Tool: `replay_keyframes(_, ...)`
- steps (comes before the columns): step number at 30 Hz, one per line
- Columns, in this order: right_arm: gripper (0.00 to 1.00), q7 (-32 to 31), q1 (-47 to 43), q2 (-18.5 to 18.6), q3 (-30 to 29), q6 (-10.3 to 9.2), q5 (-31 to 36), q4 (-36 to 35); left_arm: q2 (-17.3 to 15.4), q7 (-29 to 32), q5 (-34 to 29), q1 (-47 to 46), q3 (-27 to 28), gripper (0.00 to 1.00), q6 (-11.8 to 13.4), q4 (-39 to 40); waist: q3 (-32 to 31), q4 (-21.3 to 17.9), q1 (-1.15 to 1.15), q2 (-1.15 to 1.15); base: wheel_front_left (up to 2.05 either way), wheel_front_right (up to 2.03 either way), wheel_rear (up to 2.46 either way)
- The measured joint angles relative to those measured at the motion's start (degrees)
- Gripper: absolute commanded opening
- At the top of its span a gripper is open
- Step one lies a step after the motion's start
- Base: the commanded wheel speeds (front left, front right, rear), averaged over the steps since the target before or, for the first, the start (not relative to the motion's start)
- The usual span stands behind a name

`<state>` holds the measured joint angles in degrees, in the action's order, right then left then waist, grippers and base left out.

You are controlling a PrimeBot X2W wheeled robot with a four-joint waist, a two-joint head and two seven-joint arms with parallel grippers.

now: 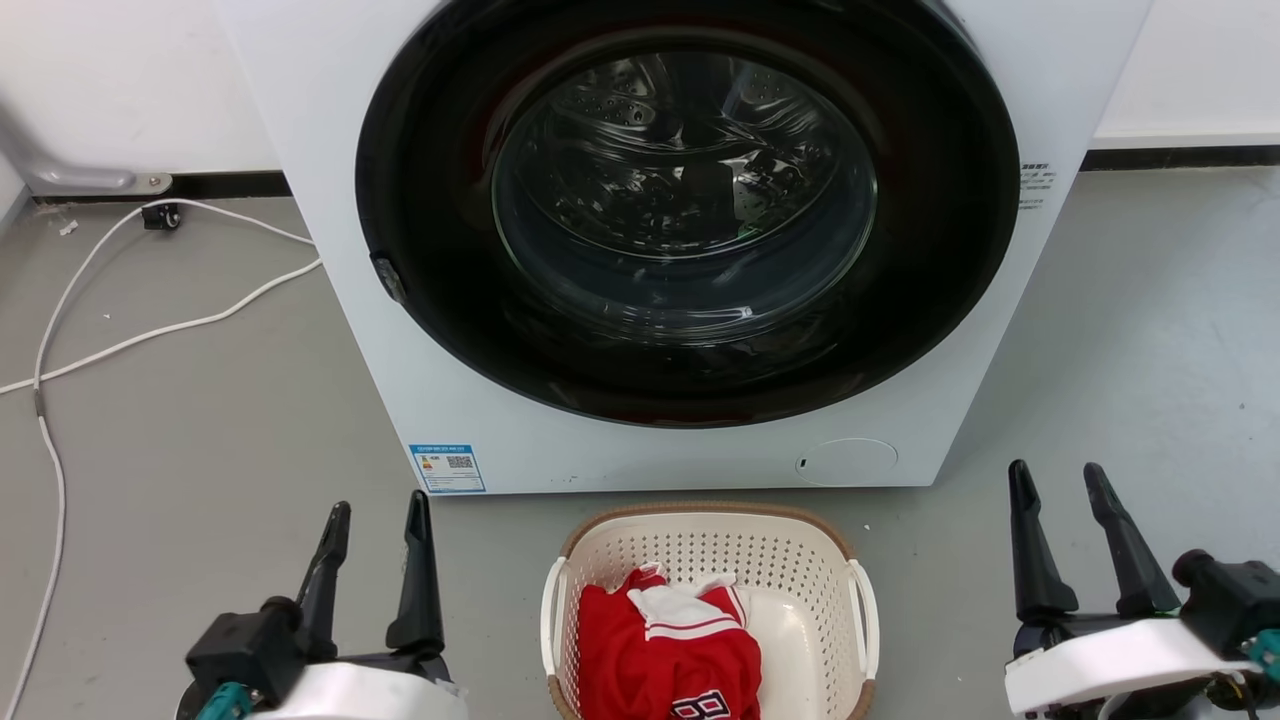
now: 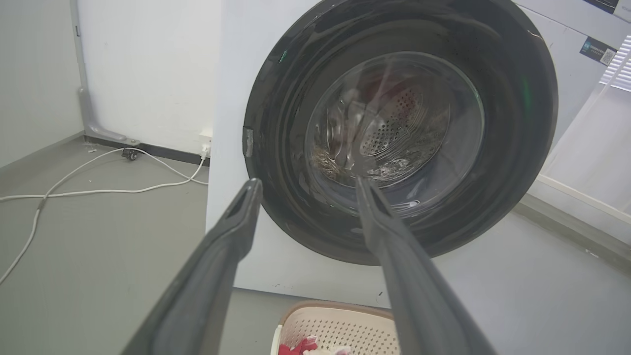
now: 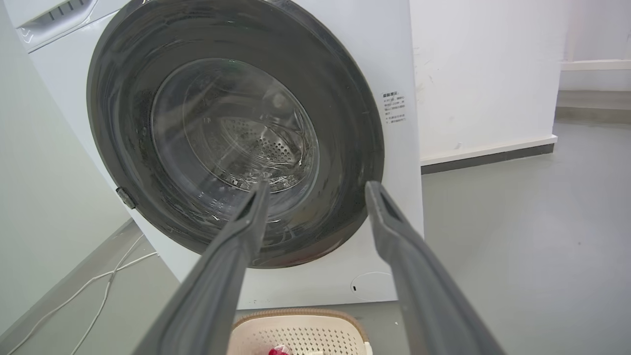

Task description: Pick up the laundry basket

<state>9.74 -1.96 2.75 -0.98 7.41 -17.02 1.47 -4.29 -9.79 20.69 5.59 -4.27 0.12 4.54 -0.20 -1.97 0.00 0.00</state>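
Observation:
The laundry basket [image 1: 800, 560], cream-white and perforated with a tan rim and white side handles, stands on the floor right in front of the washing machine, at the bottom centre of the head view. A red and white garment [image 1: 665, 650] lies inside it. Its far rim also peeks in at the bottom of the left wrist view, laundry basket [image 2: 340, 325], and of the right wrist view, laundry basket [image 3: 296, 333]. My left gripper [image 1: 378, 508] is open, left of the basket and apart from it. My right gripper [image 1: 1056, 470] is open, well to its right. Both hold nothing.
The white washing machine [image 1: 420, 380] with its shut dark round door [image 1: 685, 200] rises just behind the basket. White cables [image 1: 150, 330] trail over the grey floor at the left. A wall with a dark skirting runs behind.

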Motion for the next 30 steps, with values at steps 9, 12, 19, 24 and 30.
replay_keyframes(9,1.00,1.19,-0.40,0.02,-0.07,0.00,4.54,1.42,-2.27,-1.07,-4.99,0.42,-4.37,1.00,2.76,0.20,-0.21,-0.59,0.00,0.00,0.00,0.00,0.00)
replay_keyframes(12,1.00,1.54,-0.40,0.02,0.07,0.00,6.78,1.47,-2.83,-1.53,-6.70,0.67,-5.50,1.00,4.10,0.01,-0.28,-0.70,0.00,0.00,0.00,0.00,0.00)
replay_keyframes(19,1.00,2.35,-0.79,0.02,0.45,0.01,11.45,1.31,-3.88,-2.36,-9.59,1.04,-7.25,1.00,6.81,-0.44,-0.49,-0.86,0.00,0.00,0.00,0.00,0.00)
replay_keyframes(24,1.00,2.90,-0.97,0.03,0.85,0.08,14.16,1.11,-4.15,-2.99,-11.00,1.29,-8.16,1.00,7.99,-0.59,-0.57,-0.89,0.00,0.00,0.00,0.00,0.00)
replay_keyframes(30,1.00,3.60,-0.99,0.04,0.92,0.09,15.11,0.69,-2.96,-3.59,-11.45,1.96,-7.30,1.00,7.12,-0.74,-0.52,-0.94,0.00,0.00,0.00,0.00,0.00)
